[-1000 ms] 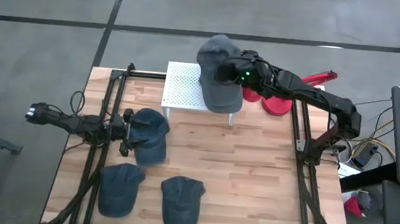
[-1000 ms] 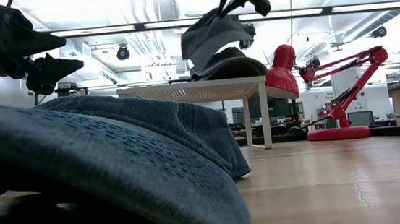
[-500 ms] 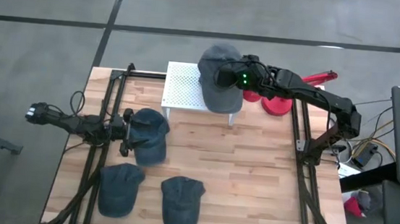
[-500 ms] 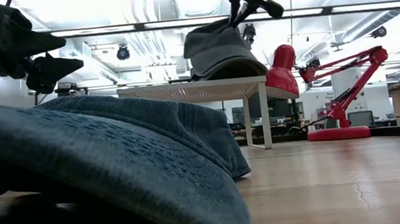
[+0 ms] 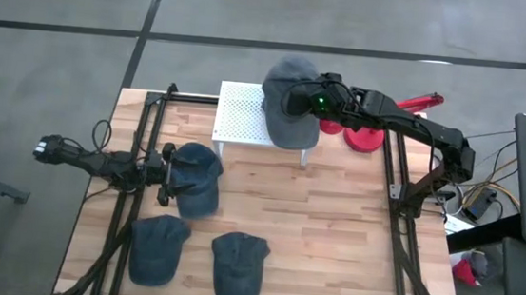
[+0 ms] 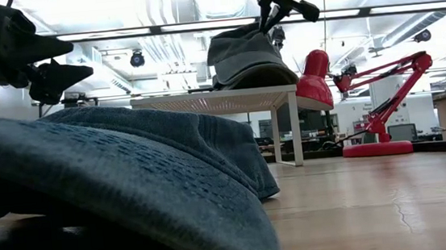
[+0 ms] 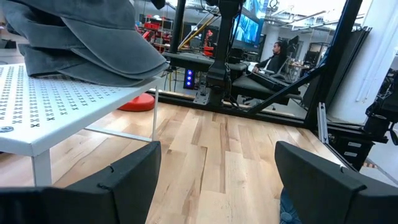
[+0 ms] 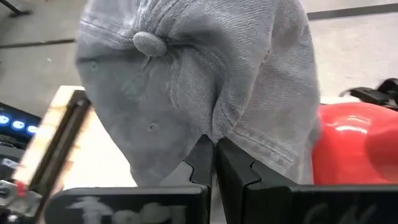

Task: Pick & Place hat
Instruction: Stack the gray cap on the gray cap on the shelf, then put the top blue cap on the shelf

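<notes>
A grey hat (image 5: 289,100) lies on top of a darker hat (image 6: 257,74) on the white perforated stand (image 5: 237,115) at the table's far edge. My right gripper (image 5: 300,100) is above the stand, shut on the grey hat (image 8: 186,81); in the low view it (image 6: 271,11) comes down onto the hat's top. My left gripper (image 5: 167,173) waits open at the table's left side, beside a blue hat (image 5: 196,176), its fingers wide apart (image 7: 214,186). Two more blue hats (image 5: 157,248) (image 5: 236,266) rest flat near the table's near edge. My right gripper pinches a raised fold of the grey hat's crown cloth (image 8: 225,127) between its two fingertips, below the top button (image 8: 149,43). The fingers come from above, slanting down from the table's right. The hat's underside (image 6: 238,65) rests on the darker hat on the stand.
A red desk lamp (image 5: 367,135) stands just right of the stand, close under my right arm. The stand's legs (image 6: 295,131) rise from the wooden table (image 5: 332,230). Black frame rails (image 5: 398,217) run along both sides. A blue hat fills the low view's foreground (image 6: 115,191).
My right gripper has come down a little toward the stand, still shut on the grey hat. The hat hung tilted above the darker hat; now it has settled onto it and sits level.
</notes>
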